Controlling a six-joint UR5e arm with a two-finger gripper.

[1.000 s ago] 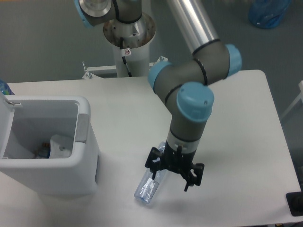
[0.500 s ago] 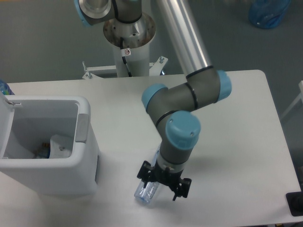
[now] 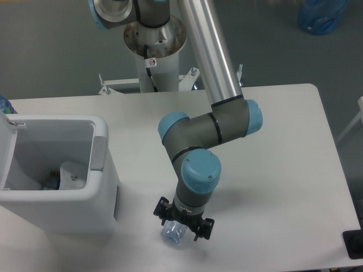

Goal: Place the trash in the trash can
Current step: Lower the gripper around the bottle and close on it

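Observation:
The crushed clear bluish bottle (image 3: 172, 233) lies on the white table near its front edge, mostly covered by the arm's wrist; only its lower end shows. My gripper (image 3: 181, 222) hangs straight over it, open, with one black finger (image 3: 160, 209) left of the bottle and the other on its right. The white trash can (image 3: 62, 214) stands at the table's left with its lid swung up. A crumpled white wrapper (image 3: 72, 172) lies inside it beside some small bits.
The arm's base column (image 3: 154, 42) rises behind the table's far edge. A blue bag (image 3: 322, 15) sits on the floor at top right. A black object (image 3: 354, 244) pokes in at the table's front right corner.
The arm has swung left and down toward the front edge. The gripper, first right of the bottle, now straddles it. The bottle has not moved.

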